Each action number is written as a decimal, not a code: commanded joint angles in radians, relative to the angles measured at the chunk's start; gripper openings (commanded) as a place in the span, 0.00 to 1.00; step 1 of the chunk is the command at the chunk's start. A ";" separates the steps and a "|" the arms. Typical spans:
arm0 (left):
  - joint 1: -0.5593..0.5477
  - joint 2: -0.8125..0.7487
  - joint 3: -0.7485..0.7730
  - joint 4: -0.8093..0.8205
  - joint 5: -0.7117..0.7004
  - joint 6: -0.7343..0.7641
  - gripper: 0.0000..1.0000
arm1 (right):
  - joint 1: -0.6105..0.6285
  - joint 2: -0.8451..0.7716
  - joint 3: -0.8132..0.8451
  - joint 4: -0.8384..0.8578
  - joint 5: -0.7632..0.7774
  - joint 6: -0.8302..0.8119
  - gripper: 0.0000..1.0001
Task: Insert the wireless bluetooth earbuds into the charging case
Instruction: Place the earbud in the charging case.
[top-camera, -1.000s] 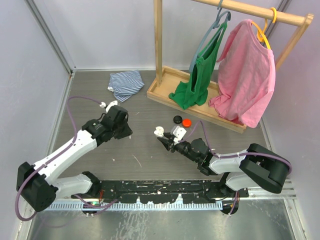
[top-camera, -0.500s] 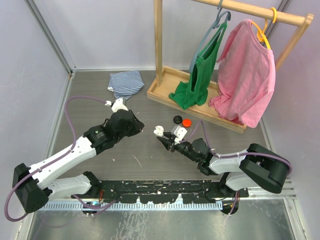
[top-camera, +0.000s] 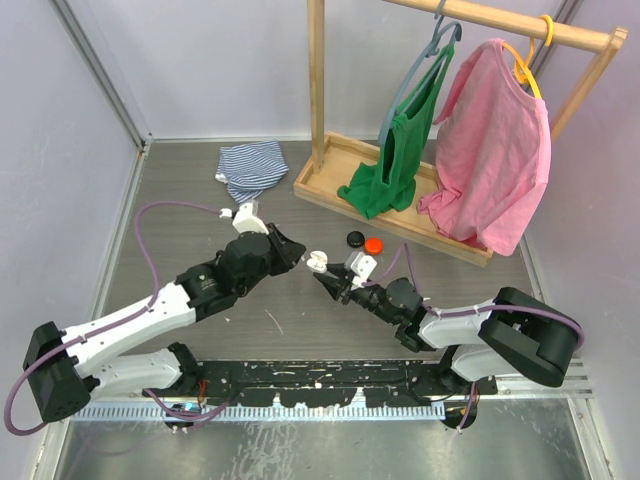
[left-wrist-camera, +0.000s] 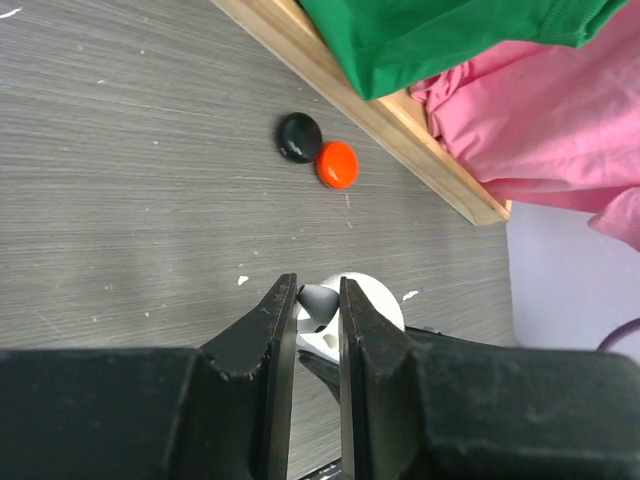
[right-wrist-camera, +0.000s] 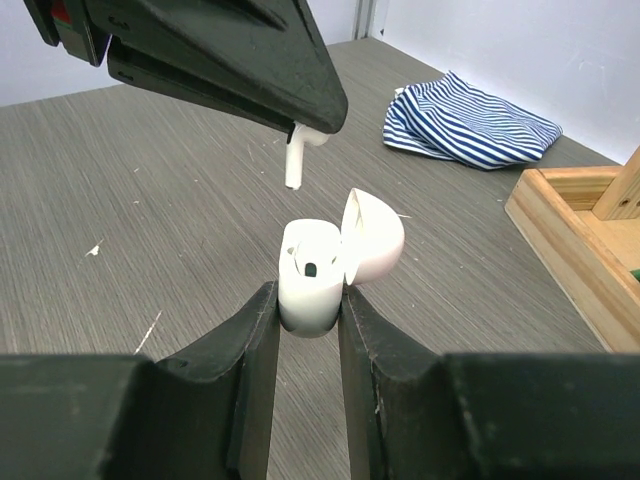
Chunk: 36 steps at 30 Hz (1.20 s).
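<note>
A: What moved?
B: Left gripper (top-camera: 297, 251) swung in from the left, clamped on the white stemmed plastic earbud (right-wrist-camera: 296, 160). It now hangs just above the open white charging case (right-wrist-camera: 312, 275), mid-table, which the right gripper (right-wrist-camera: 307, 300) pinches.
A: Meaning?
B: Aligned, not yet seated. Insertion looks next.

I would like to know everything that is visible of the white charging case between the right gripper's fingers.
The charging case is small, rounded, of glossy white plastic. Its hinged lid stands open, tilted back to the right in the right wrist view; a dark hole shows inside. The right gripper clamps its lower body from both sides, upright. A white earbud hangs just above, not touching.
</note>
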 joint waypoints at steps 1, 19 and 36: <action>-0.024 -0.013 -0.006 0.143 -0.043 -0.014 0.11 | -0.003 -0.002 -0.005 0.092 -0.004 0.011 0.01; -0.079 0.036 -0.021 0.179 -0.061 -0.044 0.10 | -0.003 -0.004 -0.017 0.117 0.016 0.022 0.01; -0.091 0.043 -0.021 0.126 -0.076 -0.052 0.10 | -0.003 -0.010 -0.026 0.131 0.037 0.020 0.01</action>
